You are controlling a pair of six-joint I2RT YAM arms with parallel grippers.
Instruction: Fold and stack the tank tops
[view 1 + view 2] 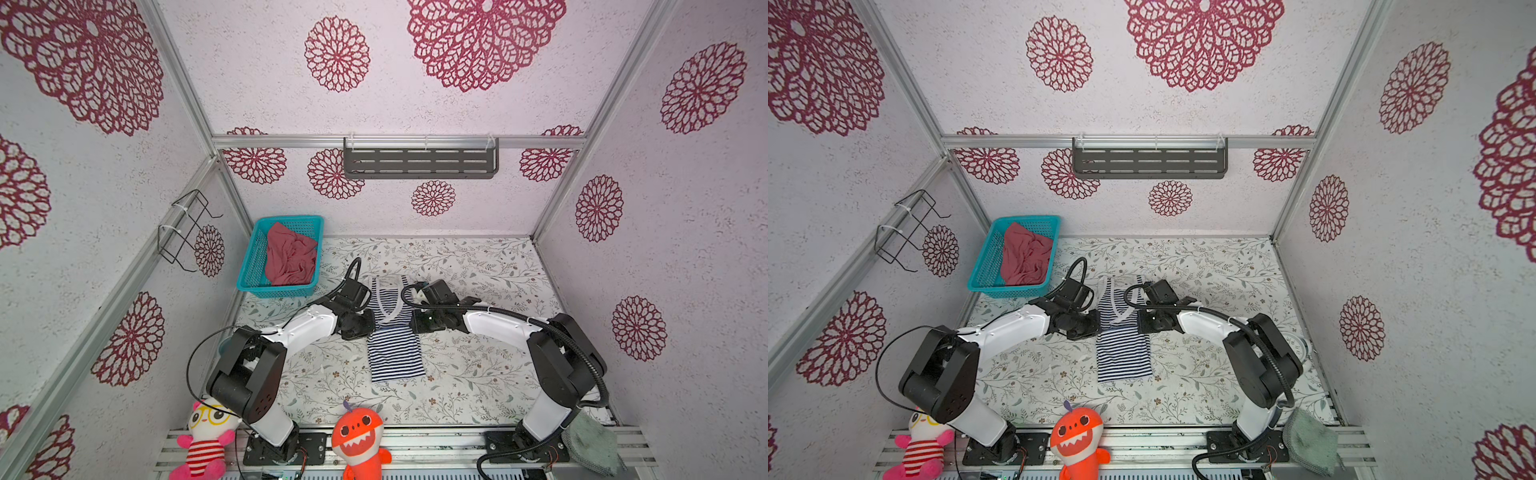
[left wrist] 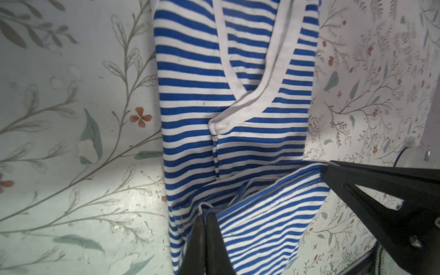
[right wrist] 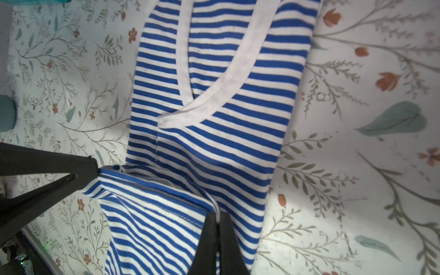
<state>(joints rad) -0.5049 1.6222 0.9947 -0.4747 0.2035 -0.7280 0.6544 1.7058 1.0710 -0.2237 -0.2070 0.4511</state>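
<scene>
**Both grippers pinched on the striped top, mid-fold**

Along the near rail sit an orange plush (image 1: 357, 440), a pink doll (image 1: 205, 440) and, at the right corner, a fuzzy grey-green cloth (image 1: 594, 446); none of them belongs to the job.

Just beyond them, in the middle of the counter (image 1: 478, 374), lies the striped tank top (image 1: 395, 353), straps pointing far and hem near. The left gripper (image 2: 206, 216) and the right gripper (image 3: 217, 215) are each clamped shut on it, one at either side about halfway along its length. A stitched edge is stretched between them.

The rose-red tank top (image 1: 291, 259) waits crumpled in the teal basket (image 1: 249, 266) at the far left.

The striped knit looks light, limp and a little stretchy, and not fragile. It will likely sag wherever it is unsupported, so matched holds on opposite side edges, catching every layer, suit it best. A pinch on one layer alone would probably let the fold come apart.

The counter wears a flat floral cover, slightly gritty in the wrist views, so the cloth should drag rather than slide.

The counter sits in a booth of pale walls (image 1: 685, 208) printed with crimson rosettes. A dark slotted shelf (image 1: 419, 162) hangs on the far wall and a wire rack (image 1: 187, 228) on the left.
</scene>
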